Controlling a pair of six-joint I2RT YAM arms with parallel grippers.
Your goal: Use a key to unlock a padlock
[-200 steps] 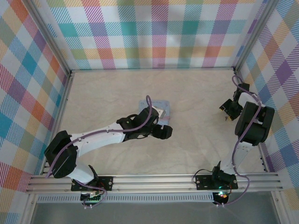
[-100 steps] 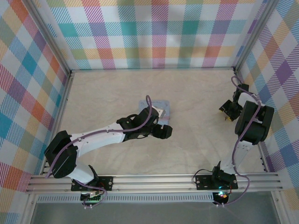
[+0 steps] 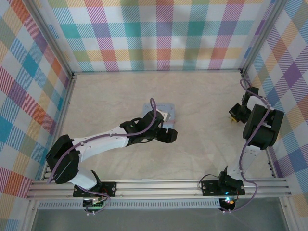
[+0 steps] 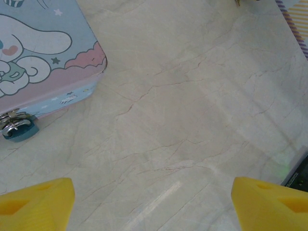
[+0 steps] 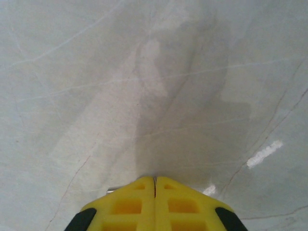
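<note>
Right pincer clenched, seemingly on a key sliver; left pincer spread wide, holding nothing. Padlock sits at the left wrist view's left edge, on the tin box front. Risk: the thinly pinched key twists, or the unbraced box slides.

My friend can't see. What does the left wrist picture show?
A pale-blue cartoon tin box sits at the top left on a pale marbled table, with a tiny dark bluish-metal padlock on its front side. Two yellow fingers poke in at the bottom corners, wide apart, holding nothing.
</note>
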